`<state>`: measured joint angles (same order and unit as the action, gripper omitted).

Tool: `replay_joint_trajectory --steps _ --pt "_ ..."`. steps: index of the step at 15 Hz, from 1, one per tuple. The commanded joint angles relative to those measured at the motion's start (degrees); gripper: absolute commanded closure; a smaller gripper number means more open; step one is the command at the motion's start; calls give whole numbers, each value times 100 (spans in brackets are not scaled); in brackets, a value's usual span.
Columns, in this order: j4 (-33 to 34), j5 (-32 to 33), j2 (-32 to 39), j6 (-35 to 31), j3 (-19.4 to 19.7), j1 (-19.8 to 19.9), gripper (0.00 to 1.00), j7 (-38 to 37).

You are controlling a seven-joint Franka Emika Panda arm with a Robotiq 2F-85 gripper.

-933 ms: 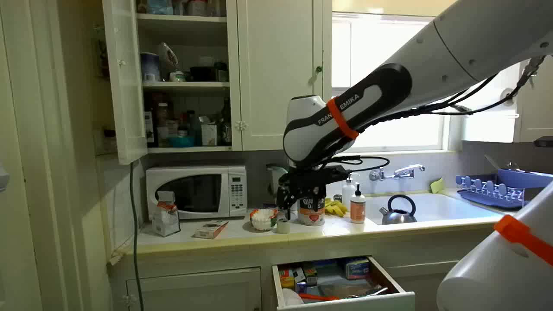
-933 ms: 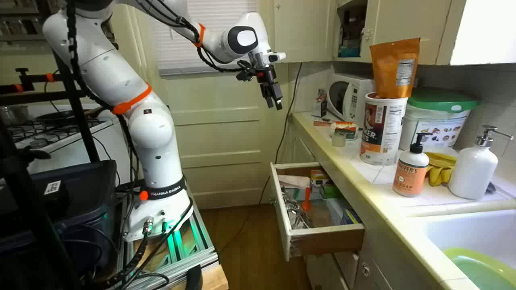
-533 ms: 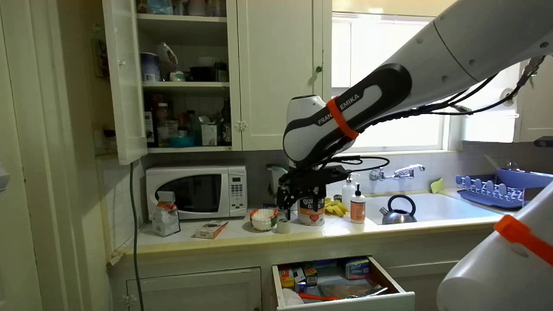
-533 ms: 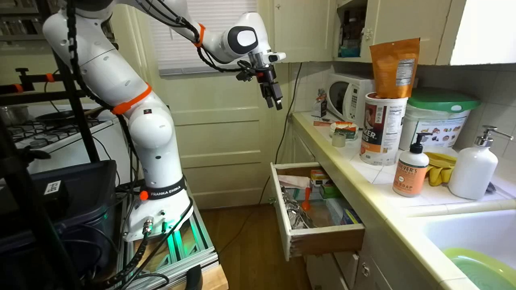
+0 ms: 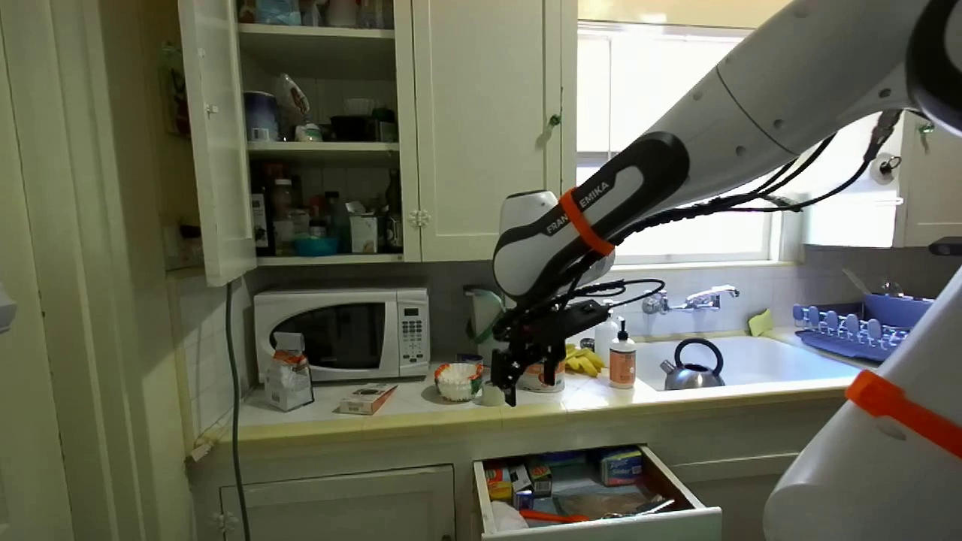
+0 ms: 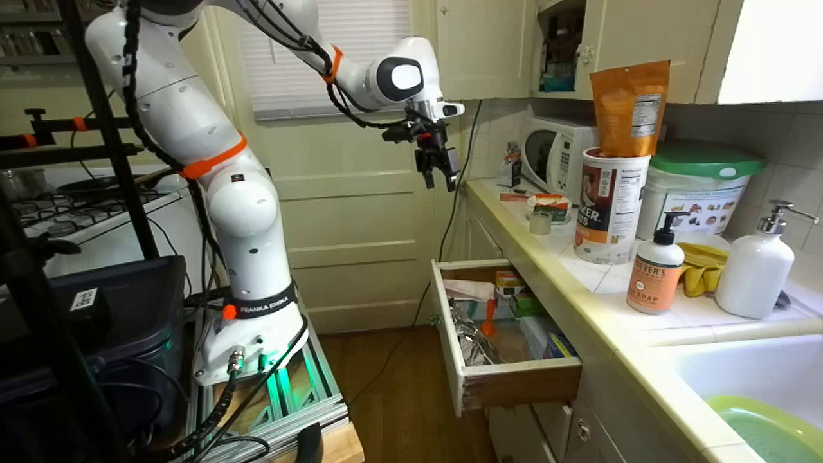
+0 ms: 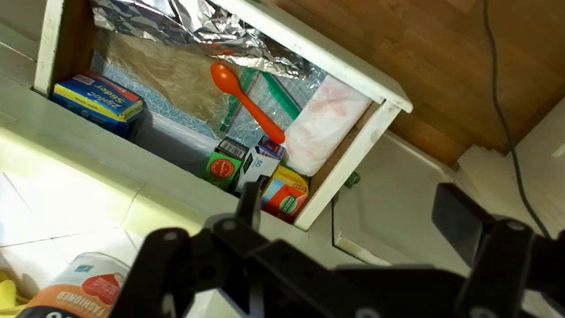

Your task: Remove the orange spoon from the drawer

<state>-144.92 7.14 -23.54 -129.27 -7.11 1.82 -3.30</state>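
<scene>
Kitchen counter (image 7: 66,190): "FASHIONED" canister (image 7: 81,285). Drawer (image 7: 318,51): orange spoon (image 7: 251,107), Ziploc Slider box (image 7: 99,100). Jaws spread wide.

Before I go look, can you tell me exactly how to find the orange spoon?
Find the kitchen counter, then the drawer pulled open below it. Inside, look between the crumpled foil and the bunch of little boxes. The spoon is plain orange all over, with an oval end and a long handle, while the boxes are printed and the foil is silver.

Yellow gloves (image 6: 704,263) lie beside a soap bottle (image 6: 654,278); a microwave (image 5: 342,334) stands apart.
</scene>
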Motion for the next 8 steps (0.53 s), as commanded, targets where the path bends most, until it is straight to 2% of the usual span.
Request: replay_joint_trajectory --steps 1,3,5,8 --pt "267 332 868 -271 402 -93 0 1096" --pt "449 403 1342 -429 611 -96 0 1784" --pt "586 778 1805 -772 688 -15 0 2103" --pt "665 918 2387 -1498 834 -4 0 2530"
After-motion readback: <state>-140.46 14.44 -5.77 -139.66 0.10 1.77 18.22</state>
